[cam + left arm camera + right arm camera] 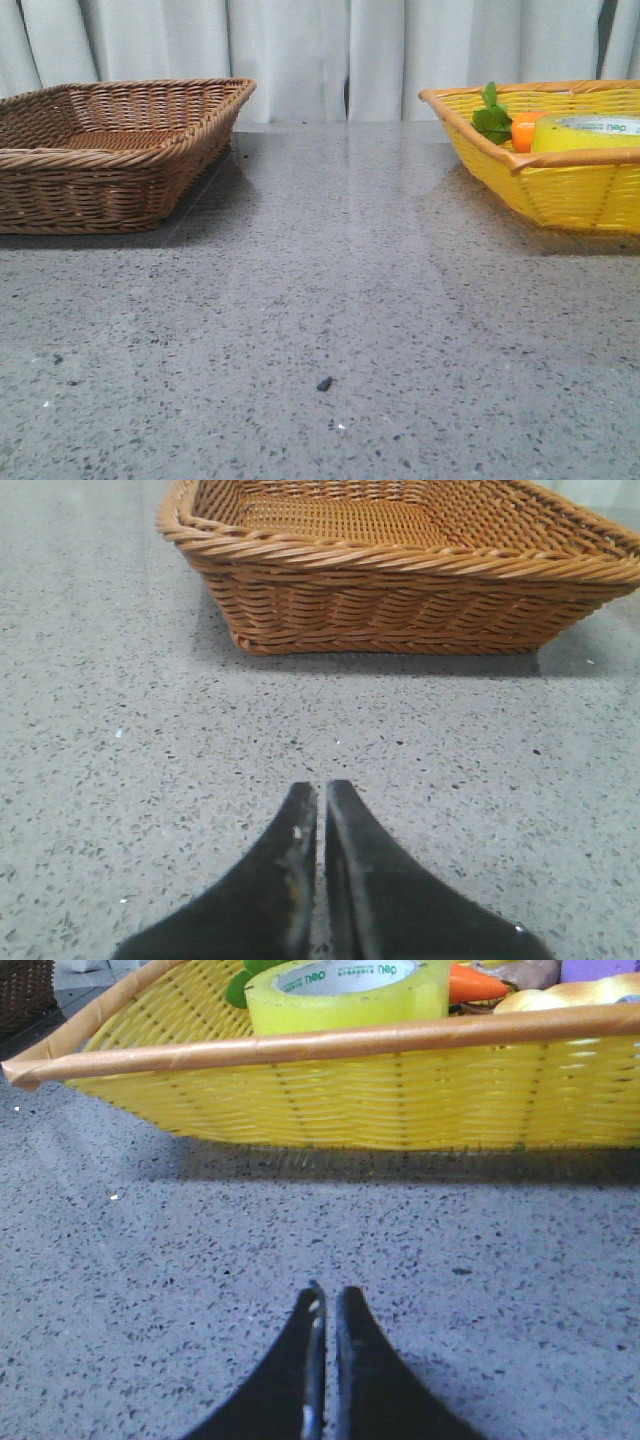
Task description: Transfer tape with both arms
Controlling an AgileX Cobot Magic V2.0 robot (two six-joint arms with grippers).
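Tape [345, 995] in yellow basket [330, 1095], beyond right gripper [327, 1295].

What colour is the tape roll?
Bright yellow tape roll, white core with green letters; clearest in the right wrist view.

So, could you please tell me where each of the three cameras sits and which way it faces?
Front view: low, facing forward over the grey table, brown basket left, yellow basket right holding the tape and carrot; no robot part shows.
Left wrist view: on the left arm, facing the brown basket; closed left fingers show.
Right wrist view: on the right arm, facing the yellow basket; closed right fingers show.
Shared: front and right wrist both show the tape.
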